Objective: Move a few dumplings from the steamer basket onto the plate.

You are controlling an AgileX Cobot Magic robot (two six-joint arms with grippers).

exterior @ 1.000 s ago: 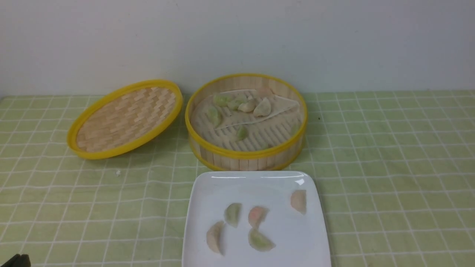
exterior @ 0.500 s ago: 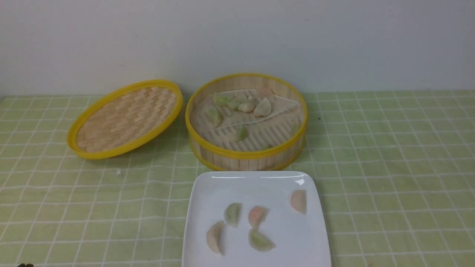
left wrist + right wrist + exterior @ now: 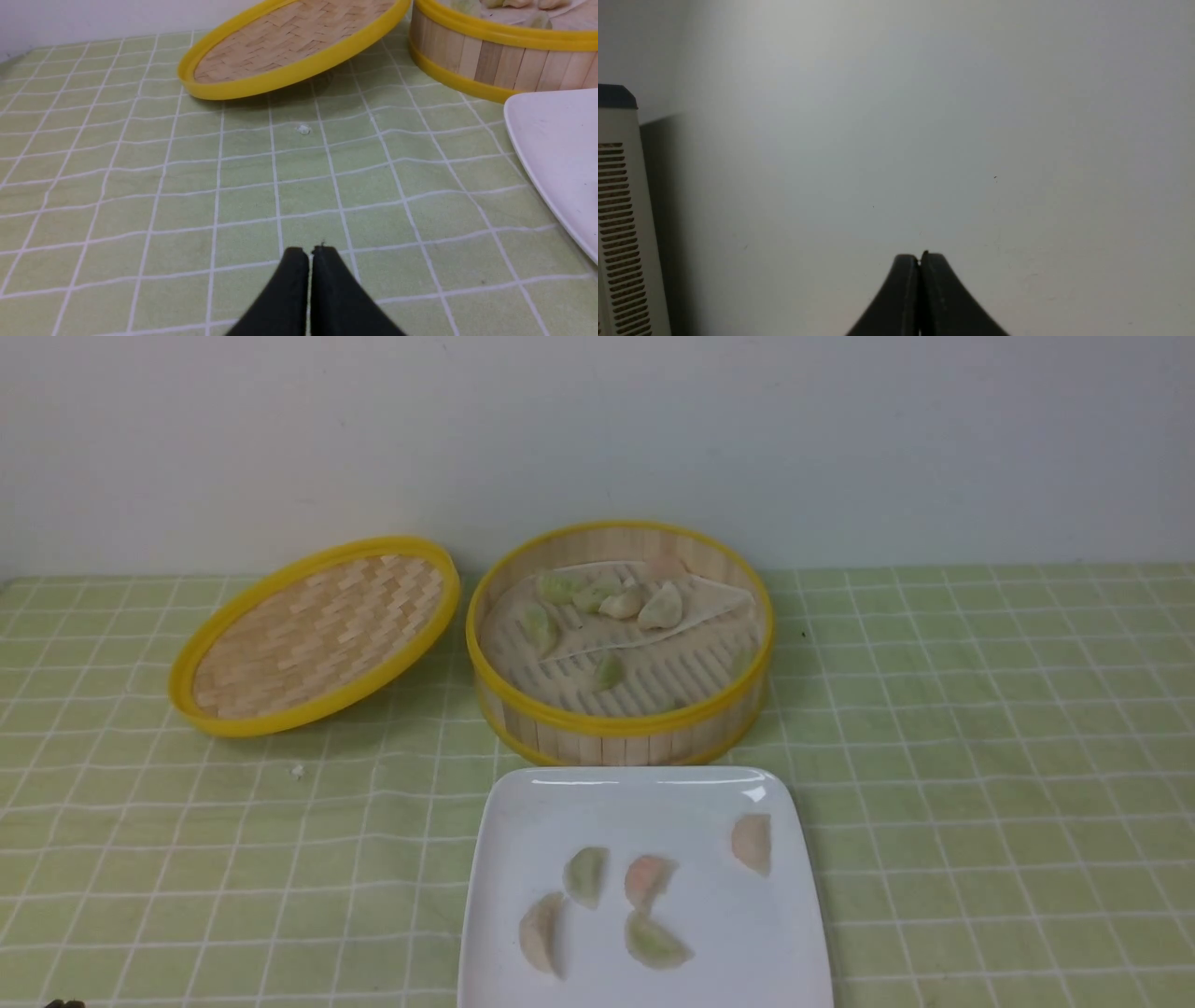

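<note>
Dumplings (image 3: 654, 941) on white plate (image 3: 766, 933), left gripper (image 3: 310, 252) closed, right gripper (image 3: 920, 256) closed

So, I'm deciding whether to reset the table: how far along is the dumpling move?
Likely finished: five dumplings sit on the plate. Neither the left gripper nor the right gripper holds anything. Several remain in the steamer basket, but only a few were wanted.

On the counter (image 3: 187, 196), covered with green checked cloth, the plate (image 3: 556, 140), steamer basket (image 3: 495, 58) and tilted lid (image 3: 289, 70) are beyond the left fingers (image 3: 310, 254)
</note>
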